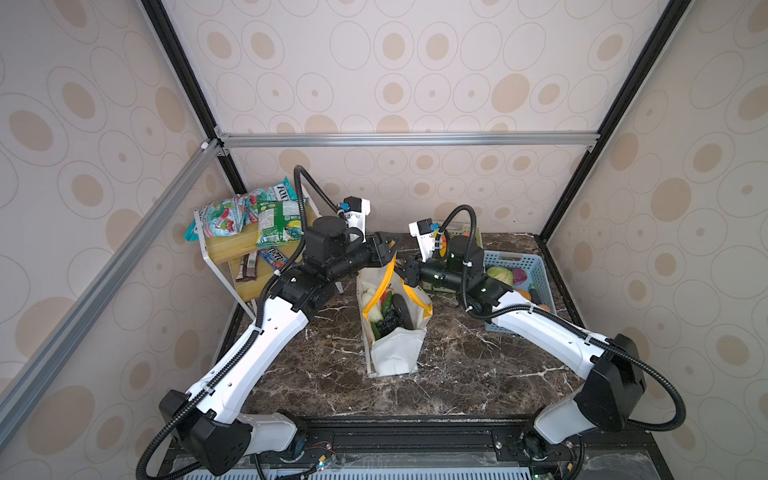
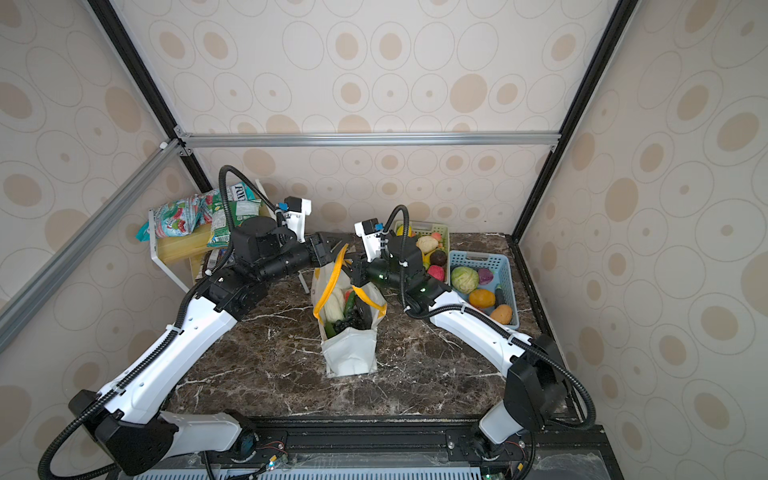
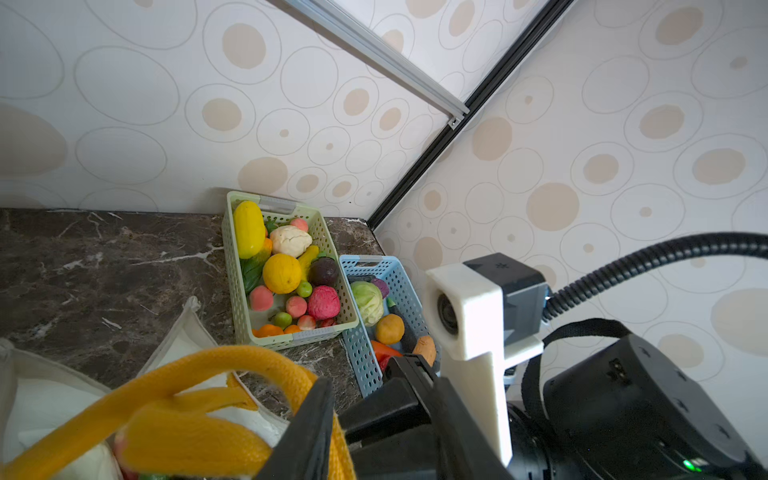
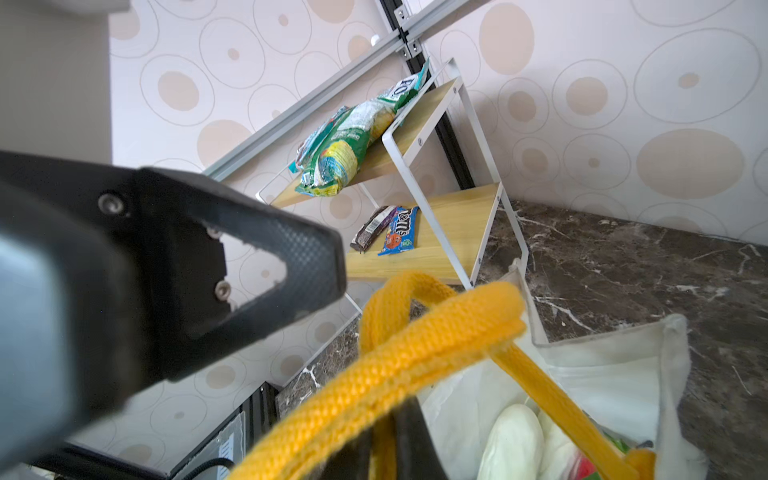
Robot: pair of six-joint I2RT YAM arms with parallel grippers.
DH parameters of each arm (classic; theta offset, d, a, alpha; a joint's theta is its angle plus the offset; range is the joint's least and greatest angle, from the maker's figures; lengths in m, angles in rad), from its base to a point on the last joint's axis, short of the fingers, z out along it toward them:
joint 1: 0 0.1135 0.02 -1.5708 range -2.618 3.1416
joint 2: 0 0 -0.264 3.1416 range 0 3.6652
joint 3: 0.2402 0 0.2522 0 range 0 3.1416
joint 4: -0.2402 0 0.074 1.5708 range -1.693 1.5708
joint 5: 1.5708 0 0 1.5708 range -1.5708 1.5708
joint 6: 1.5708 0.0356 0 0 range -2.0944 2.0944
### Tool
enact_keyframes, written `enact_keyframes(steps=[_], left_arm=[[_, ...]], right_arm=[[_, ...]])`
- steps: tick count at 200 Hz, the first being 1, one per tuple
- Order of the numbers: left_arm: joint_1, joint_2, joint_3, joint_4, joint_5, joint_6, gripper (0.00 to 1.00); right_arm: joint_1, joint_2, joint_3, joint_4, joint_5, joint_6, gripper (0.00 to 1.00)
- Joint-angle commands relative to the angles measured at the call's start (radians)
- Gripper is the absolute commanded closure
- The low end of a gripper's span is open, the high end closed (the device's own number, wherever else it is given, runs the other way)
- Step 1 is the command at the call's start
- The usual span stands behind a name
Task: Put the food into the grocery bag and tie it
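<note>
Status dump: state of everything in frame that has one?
grocery bag: upright, mouth open, food inside
handles: raised, looped across each other, loose
left end effector: open, beside handles
right end effector: shut on handles
green basket: full of produce
blue basket: partly filled with produce
shelf: snack packets on top, candy bars below

Table [image 1: 478, 374]: grocery bag [image 1: 395, 353], green basket [image 3: 286, 338], blue basket [image 3: 365, 357], rack [image 4: 457, 216]

Grocery bag [image 1: 395, 353] upright mid-desk [image 1: 478, 374], mouth open, food [image 1: 387, 316] visible inside. Yellow strap handles [image 1: 387, 276] lifted above the mouth. Left tool [image 1: 390, 249] and right tool [image 1: 405, 270] both at them. Blue basket [image 1: 519, 259] right of the bag.
</note>
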Motion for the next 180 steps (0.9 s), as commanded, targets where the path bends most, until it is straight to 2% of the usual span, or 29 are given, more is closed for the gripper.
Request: enact_keyframes(steps=[1,29,43,69,180], left_arm=[[-0.009,-0.019,0.012,-0.042,-0.066,0.027,0.5],[0.0,-0.015,0.105,-0.205,-0.231,0.129,0.39],[0.024,-0.014,0.121,-0.254,-0.255,0.144,0.36],[0.078,-0.046,0.065,-0.241,-0.209,0.129,0.36],[0.079,-0.042,-0.066,-0.056,-0.009,-0.046,0.36]], right_arm=[[0.004,0.01,-0.01,0.138,0.006,0.038,0.89],[0.004,0.016,-0.016,0.138,0.012,0.043,0.9],[0.003,0.019,-0.013,0.132,0.004,0.042,0.9],[0.003,0.02,-0.005,0.097,0.004,0.033,0.89],[0.016,0.033,-0.006,0.109,-0.07,0.014,0.9]])
